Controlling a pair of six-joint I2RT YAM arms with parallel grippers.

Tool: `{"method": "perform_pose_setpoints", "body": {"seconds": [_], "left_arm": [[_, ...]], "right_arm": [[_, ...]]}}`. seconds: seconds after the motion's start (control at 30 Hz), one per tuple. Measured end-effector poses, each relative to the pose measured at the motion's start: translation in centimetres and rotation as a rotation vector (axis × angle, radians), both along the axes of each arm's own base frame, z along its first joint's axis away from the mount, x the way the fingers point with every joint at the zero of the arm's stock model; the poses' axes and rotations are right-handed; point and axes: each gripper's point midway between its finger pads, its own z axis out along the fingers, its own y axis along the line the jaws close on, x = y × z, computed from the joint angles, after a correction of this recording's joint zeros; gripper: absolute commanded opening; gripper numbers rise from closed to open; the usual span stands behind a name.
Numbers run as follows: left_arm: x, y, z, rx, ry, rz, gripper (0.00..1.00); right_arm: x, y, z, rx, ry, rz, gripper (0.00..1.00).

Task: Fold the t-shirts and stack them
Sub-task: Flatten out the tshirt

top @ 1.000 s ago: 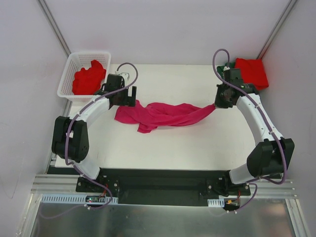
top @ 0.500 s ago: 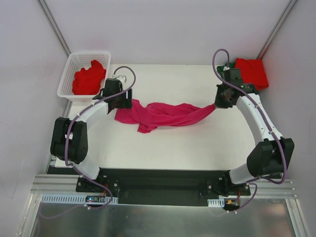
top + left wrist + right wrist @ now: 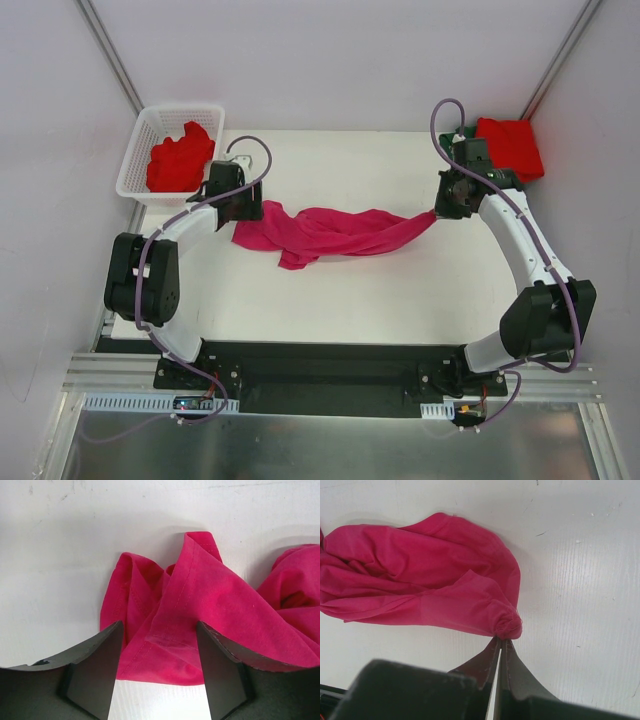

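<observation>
Across the worktop (image 3: 350, 290) lies the pink shirt (image 3: 330, 230), stretched left to right. We see the left arm (image 3: 190, 225) bent low, jaws partly open astride one fold; the right arm (image 3: 515, 240) reaches inward, jaws pinched shut on the far end, whose tip they hide.

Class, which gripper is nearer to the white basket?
Left. The left gripper sits just beside the white basket, over one end of the pink t-shirt; the right gripper is across the table, pinching its other end.

White arm links (image 3: 190, 228), black joints (image 3: 140, 290), purple cables (image 3: 433, 122), black base plate (image 3: 330, 375)
</observation>
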Motion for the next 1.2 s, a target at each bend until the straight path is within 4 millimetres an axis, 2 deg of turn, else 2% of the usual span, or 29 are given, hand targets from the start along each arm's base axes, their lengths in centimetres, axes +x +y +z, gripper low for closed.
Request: {"method": "perform_pose_setpoints", "body": {"seconds": [0.37, 0.47, 0.5, 0.57, 0.6, 0.8, 0.9, 1.2], "left_arm": [[-0.67, -0.56, -0.75, -0.025, 0.022, -0.026, 0.53], [-0.79, -0.64, -0.86, -0.031, 0.027, -0.027, 0.37], [-0.82, -0.67, -0.87, -0.034, 0.029, -0.026, 0.22], [-0.85, -0.75, -0.87, -0.043, 0.032, -0.020, 0.10], [-0.85, -0.78, -0.86, -0.043, 0.031, -0.023, 0.07], [-0.92, -0.98, -0.85, -0.053, 0.033, -0.029, 0.05], [-0.94, -1.04, -0.85, -0.055, 0.034, -0.031, 0.00], [-0.95, -0.85, -0.82, -0.057, 0.035, -0.028, 0.00]], "right_arm": [[0.00, 0.00, -0.01, 0.000, 0.000, 0.000, 0.01], [0.00, 0.00, -0.01, 0.000, 0.000, 0.000, 0.01], [0.01, 0.00, -0.01, 0.000, 0.000, 0.000, 0.01], [0.01, 0.00, -0.01, 0.000, 0.000, 0.000, 0.01], [0.01, 0.00, -0.01, 0.000, 0.000, 0.000, 0.01], [0.00, 0.00, -0.01, 0.000, 0.000, 0.000, 0.01], [0.01, 0.00, -0.02, 0.000, 0.001, 0.000, 0.01], [0.04, 0.01, 0.02, 0.000, -0.001, 0.000, 0.01]]}}
